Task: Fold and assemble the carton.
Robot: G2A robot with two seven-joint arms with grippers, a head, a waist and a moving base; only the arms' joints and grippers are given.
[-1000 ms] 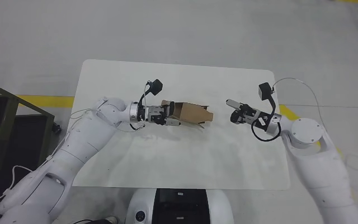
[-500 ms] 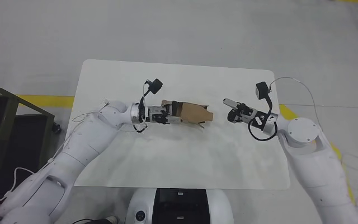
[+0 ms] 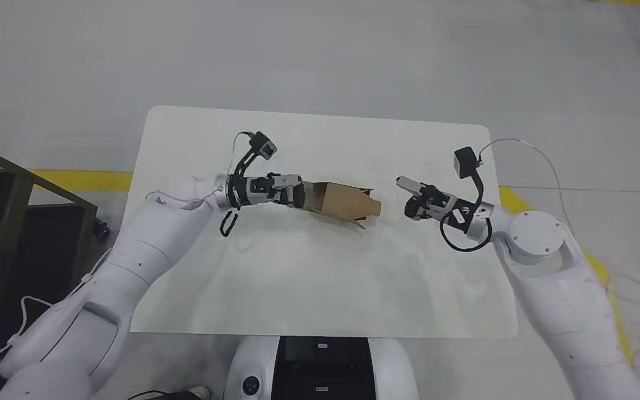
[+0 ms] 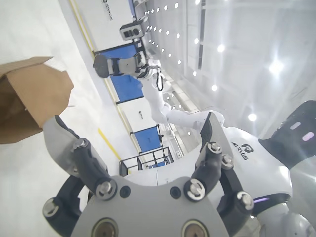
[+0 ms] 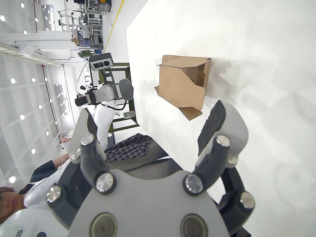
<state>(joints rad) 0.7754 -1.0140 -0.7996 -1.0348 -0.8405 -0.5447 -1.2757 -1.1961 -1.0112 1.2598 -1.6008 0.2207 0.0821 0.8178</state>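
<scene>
Left gripper [image 3: 293,190] released: fingers spread wide, nothing between them. It sits at the left end of the carton [image 3: 341,202], near the centre of the top view. In the left wrist view the same gripper [image 4: 133,127] has one finger right against the edge of the carton [image 4: 32,94]; whether it touches or leaves a hairline gap, cannot tell. The other finger is well clear of the cardboard.

Carton: brown cardboard, lying on its side on the white table [image 3: 300,290], long axis running left to right across the frame. Right end open, flaps loose. In the right wrist view the carton [image 5: 181,85] turns its open mouth toward the camera, with one flap slanting partway across the opening and another sticking out from the carton's side.

Right gripper [image 3: 407,197] is to the right of the carton in the top view, near it but apart, facing the open end. Also released: in its own wrist view [image 5: 150,122] the fingers are parted with an empty gap.

Left edge of the top view: yellow floor line [image 3: 85,181], dark rack [image 3: 40,235].
</scene>
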